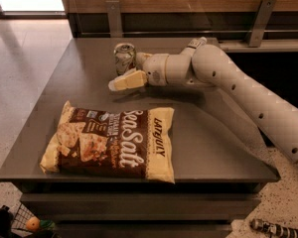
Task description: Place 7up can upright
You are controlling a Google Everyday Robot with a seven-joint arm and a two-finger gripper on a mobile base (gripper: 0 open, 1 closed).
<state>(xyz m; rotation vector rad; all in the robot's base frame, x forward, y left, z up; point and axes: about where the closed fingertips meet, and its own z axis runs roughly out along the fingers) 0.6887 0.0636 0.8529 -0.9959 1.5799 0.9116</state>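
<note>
Placement is appearing nearly complete: 7up can (124,57) is standing upright on the table (213,133), gripper (126,76) hovering just beside it, fingers apart, retreat not yet done.

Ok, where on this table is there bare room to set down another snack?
Bare patches of table: right of the chip bag, this side of the arm; and the far-left corner beside the 7up can. Crowded: far middle, where the pincer sits by the can.

The silvery 7up can (124,57), with a pale green-and-white label, stands upright toward the worktop (84,83) far edge, the tool (129,77) just beside it.
</note>
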